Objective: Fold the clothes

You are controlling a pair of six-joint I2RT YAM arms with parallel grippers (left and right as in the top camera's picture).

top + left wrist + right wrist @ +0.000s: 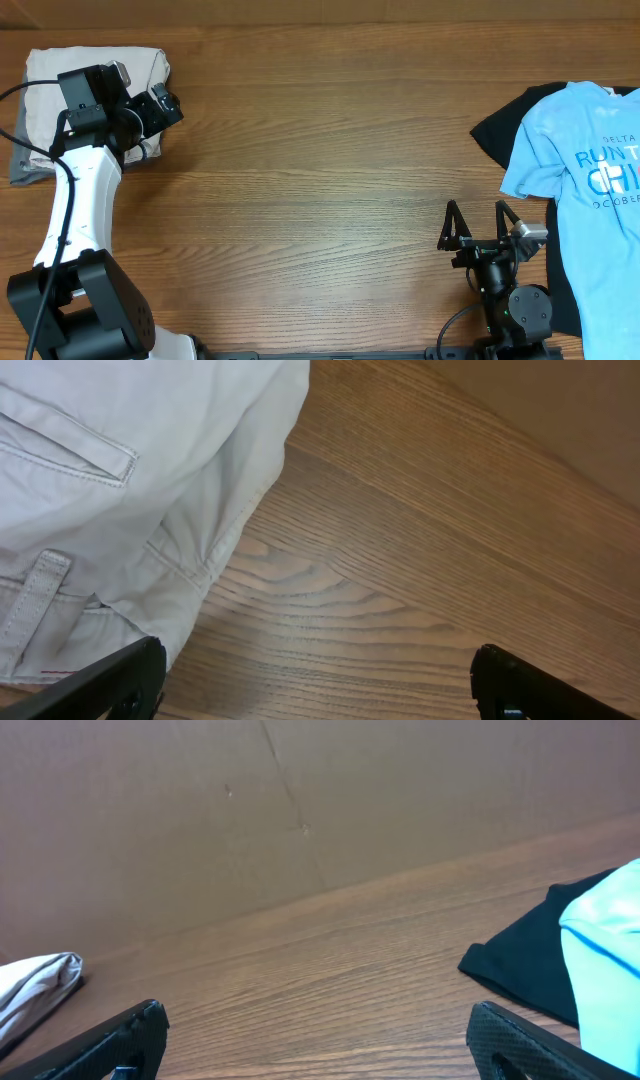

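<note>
The clothes, a pair of light beige trousers [60,70], lie folded in a bundle at the table's far left corner. In the left wrist view the trousers [150,460] show a slit pocket and a belt loop. My left gripper [160,122] hovers at the bundle's right edge. It is open [315,680], with bare wood between its fingers, and its left finger [125,678] is beside the cloth edge. My right gripper [480,225] stands open [315,1040] near the front right, holding nothing, far from the trousers [35,985].
A light blue printed T-shirt [590,150] lies on a black garment [500,125] at the right edge, close to my right gripper. A grey cloth [20,165] pokes out under the beige bundle. A brown wall [300,810] rises behind the table.
</note>
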